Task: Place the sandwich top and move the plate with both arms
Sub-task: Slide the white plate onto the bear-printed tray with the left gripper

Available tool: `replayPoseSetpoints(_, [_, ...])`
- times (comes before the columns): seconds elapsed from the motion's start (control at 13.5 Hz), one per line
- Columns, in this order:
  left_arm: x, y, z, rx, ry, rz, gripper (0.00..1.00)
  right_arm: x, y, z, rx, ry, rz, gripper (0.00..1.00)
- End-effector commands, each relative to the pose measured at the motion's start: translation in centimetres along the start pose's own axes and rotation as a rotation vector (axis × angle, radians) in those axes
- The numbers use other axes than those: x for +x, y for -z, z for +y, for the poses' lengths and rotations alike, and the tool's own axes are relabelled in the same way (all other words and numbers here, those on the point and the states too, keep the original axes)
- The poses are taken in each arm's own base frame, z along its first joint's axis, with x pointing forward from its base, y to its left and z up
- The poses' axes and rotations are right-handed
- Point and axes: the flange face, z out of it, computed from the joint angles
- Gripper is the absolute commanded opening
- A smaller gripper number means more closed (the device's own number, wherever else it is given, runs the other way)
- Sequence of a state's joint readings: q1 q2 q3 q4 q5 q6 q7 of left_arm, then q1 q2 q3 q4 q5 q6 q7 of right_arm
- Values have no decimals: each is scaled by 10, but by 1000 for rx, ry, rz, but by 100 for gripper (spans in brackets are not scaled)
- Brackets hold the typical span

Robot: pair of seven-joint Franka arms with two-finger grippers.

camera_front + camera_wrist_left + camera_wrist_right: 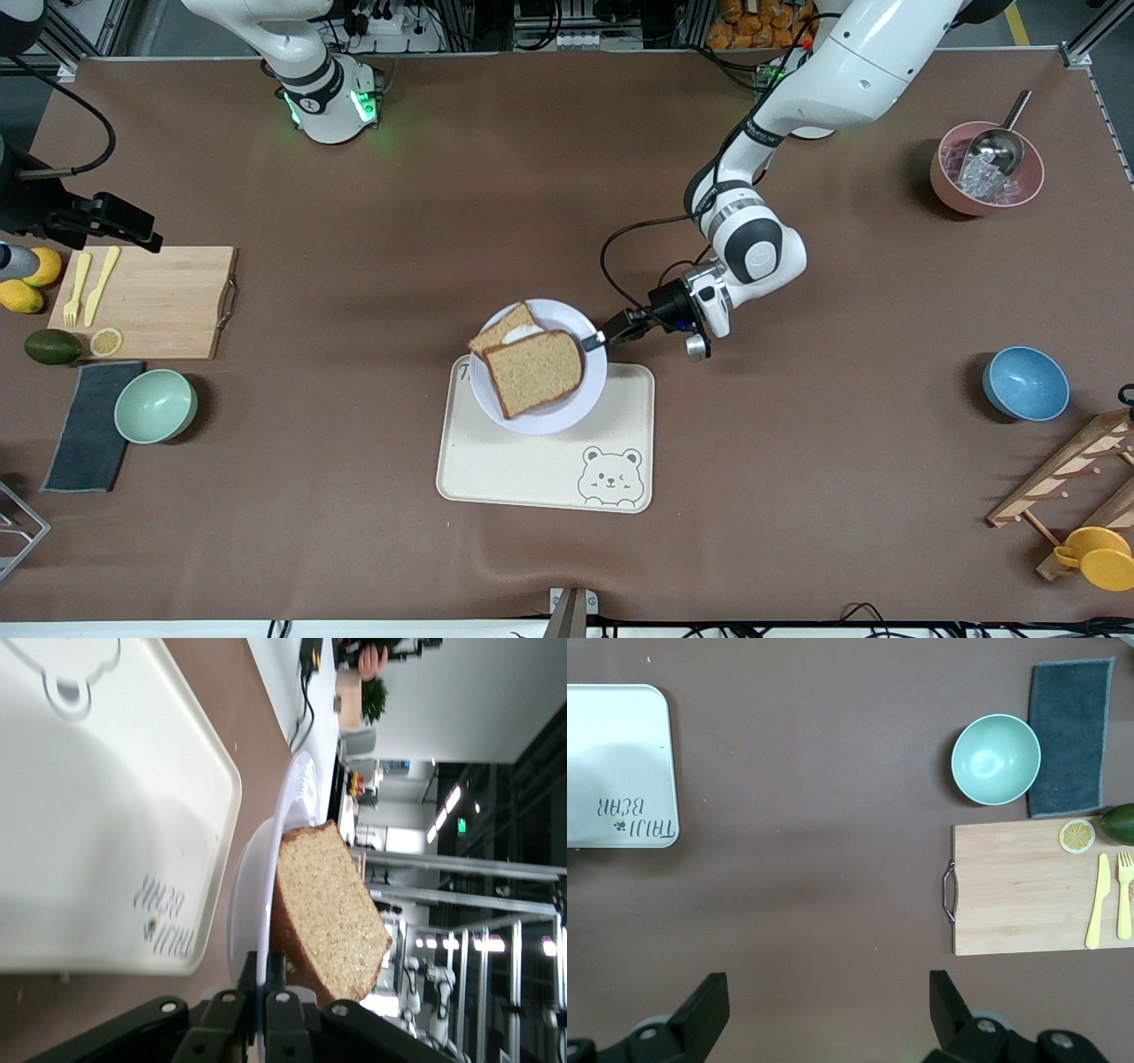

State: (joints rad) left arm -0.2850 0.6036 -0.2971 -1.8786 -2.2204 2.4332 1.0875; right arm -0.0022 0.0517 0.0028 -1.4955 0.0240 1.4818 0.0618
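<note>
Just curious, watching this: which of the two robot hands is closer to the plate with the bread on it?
Left. The left gripper is shut on the rim of the plate, over the tray. The right gripper waits open, over bare table toward the cutting board.

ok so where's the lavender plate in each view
front view: the plate sits mid-table, overlapping the tray's edge nearest the robots, its rim pinched by the left pincer.
left wrist view: plate edge-on, centre, beside the tray.
right wrist view: not in it.
shared landmark: the cream bear tray.

Sandwich top (534, 370) on plate (567, 416), over tray (532, 474)
</note>
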Motion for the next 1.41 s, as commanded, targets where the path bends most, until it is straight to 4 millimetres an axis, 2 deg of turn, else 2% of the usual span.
replayPoseSetpoints(0.0, [27, -32, 7, -6, 53, 97, 0, 0, 3, 1, -13, 5, -3, 100])
replayPoseSetpoints(0.3, [20, -67, -16, -5, 121, 120, 0, -1, 2, 2, -14, 3, -14, 100])
replayPoseSetpoints(0.45, [21, -73, -28, 12, 113, 125, 0, -2, 1, 2, -11, 0, -21, 100])
replayPoseSetpoints(0.74, [23, -74, -48, 58, 82, 130, 0, -2, 1, 2, -11, 2, -26, 100])
replayPoseSetpoints(0.97, [16, -78, -64, 97, 50, 117, 0, -2, 1, 2, -11, 2, -24, 100])
replayPoseSetpoints(1.19, [16, -77, -71, 118, 29, 113, 1, -1, 0, 5, -11, -4, -27, 100])
replayPoseSetpoints(1.26, [18, -76, -70, 117, 28, 115, 30, -2, 0, 6, -9, -4, -29, 100])
replayPoseSetpoints(1.34, [17, -76, -71, 119, 29, 115, 87, -2, 0, 6, -8, -2, -29, 100])
